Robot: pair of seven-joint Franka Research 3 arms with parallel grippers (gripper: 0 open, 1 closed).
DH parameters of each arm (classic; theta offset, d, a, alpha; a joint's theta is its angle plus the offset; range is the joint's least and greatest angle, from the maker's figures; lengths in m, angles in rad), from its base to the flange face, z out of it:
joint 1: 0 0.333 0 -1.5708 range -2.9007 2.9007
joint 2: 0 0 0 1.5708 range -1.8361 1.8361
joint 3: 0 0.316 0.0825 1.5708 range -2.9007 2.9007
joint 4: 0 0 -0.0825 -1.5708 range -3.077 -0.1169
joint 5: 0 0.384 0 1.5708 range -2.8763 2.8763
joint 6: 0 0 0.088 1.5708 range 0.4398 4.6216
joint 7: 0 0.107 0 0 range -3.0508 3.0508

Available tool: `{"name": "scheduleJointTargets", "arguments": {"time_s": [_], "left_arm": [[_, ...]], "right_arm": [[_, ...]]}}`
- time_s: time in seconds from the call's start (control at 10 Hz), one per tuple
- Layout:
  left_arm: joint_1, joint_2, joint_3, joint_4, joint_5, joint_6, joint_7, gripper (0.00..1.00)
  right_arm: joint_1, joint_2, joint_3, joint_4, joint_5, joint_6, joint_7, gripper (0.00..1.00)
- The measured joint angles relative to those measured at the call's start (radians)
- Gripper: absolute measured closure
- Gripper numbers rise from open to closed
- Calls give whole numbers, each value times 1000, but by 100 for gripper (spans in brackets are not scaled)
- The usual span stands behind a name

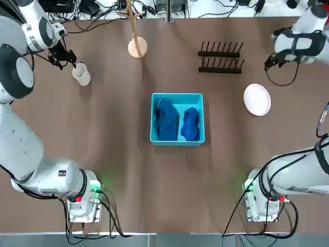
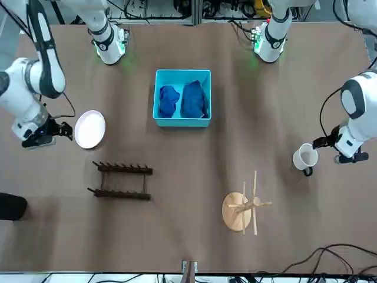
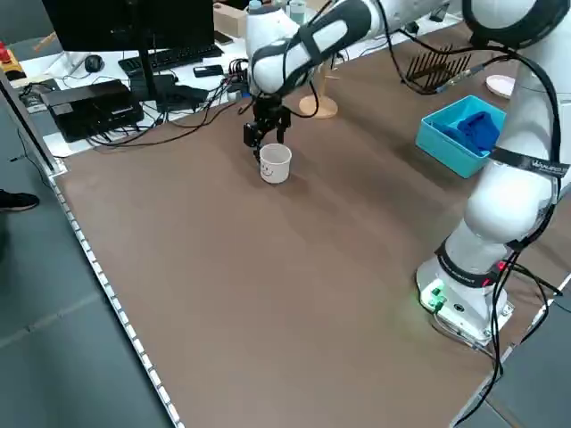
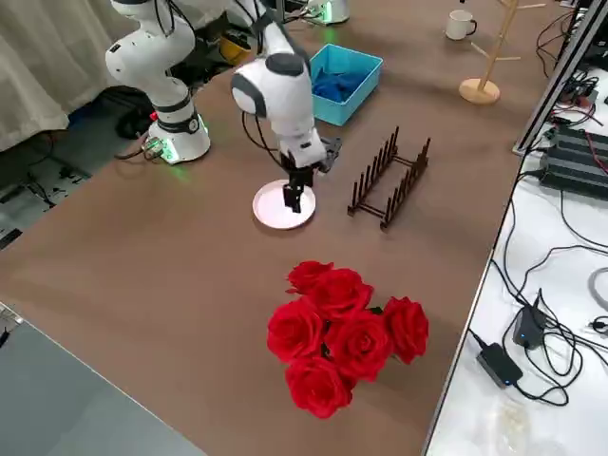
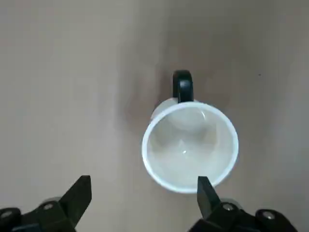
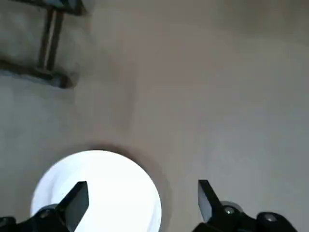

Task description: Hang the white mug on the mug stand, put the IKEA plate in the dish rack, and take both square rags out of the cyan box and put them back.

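The white mug [image 1: 81, 74] stands upright at the far left of the table, its dark handle [image 5: 182, 87] pointing away from my left gripper [image 1: 62, 55]. That gripper [image 5: 142, 193] hovers open just beside and above the mug. The IKEA plate [image 1: 257, 99] lies flat at the right, with my right gripper [image 1: 270, 63] open above its far edge [image 6: 96, 188]. The dish rack [image 1: 221, 57] and the mug stand [image 1: 136, 46] stand bare at the back. Both blue rags [image 1: 167, 119] [image 1: 190, 124] lie inside the cyan box [image 1: 177, 95] at the centre.
A bunch of red roses [image 4: 347, 332] shows in the foreground of the right side view. Cables, a monitor and electronics [image 3: 89, 98] line the table's far edge. Both arm bases [image 1: 82, 198] [image 1: 264, 198] sit at the near edge.
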Motion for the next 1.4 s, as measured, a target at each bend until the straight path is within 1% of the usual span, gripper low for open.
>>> {"name": "scheduleJointTargets", "arguments": {"time_s": [0.1, 0.3, 0.5, 0.6, 0.7, 0.8, 0.9, 1.0, 1.2, 1.3, 1.4], "left_arm": [[0, 31, 2, 0, -35, 29, 26, 3], [1, 84, 3, 0, -63, 79, 48, 6], [1, 98, 4, 0, -64, 84, 57, 36], [1, 98, 5, 0, -64, 85, 58, 52], [1, 98, 5, 2, -64, 86, 59, 66], [0, 96, 5, 5, -64, 90, 63, 82], [-2, 89, 5, 11, -64, 91, 72, 94], [-5, 75, 4, 16, -64, 91, 77, 94], [-12, 26, -5, 26, -64, 92, 82, 94], [-18, -12, -22, 30, -64, 92, 84, 94], [-23, -53, -54, 35, -64, 93, 85, 94]], "right_arm": [[-16, 33, 0, -33, 0, 73, -27, 0], [-30, 125, 0, -51, 0, 166, -46, 0], [-30, 203, 2, -50, 0, 225, -47, 0], [-30, 229, 2, -49, 0, 251, -47, 0], [-30, 242, 3, -48, 0, 260, -47, 2], [-30, 244, 3, -48, 0, 261, -47, 7], [-30, 244, 3, -46, 0, 261, -47, 13], [-30, 244, 3, -46, 0, 261, -47, 31], [-30, 241, 6, -46, 0, 261, -47, 63], [-30, 237, 7, -46, 0, 260, -48, 77], [-30, 237, 7, -45, 0, 260, -48, 87]]}}
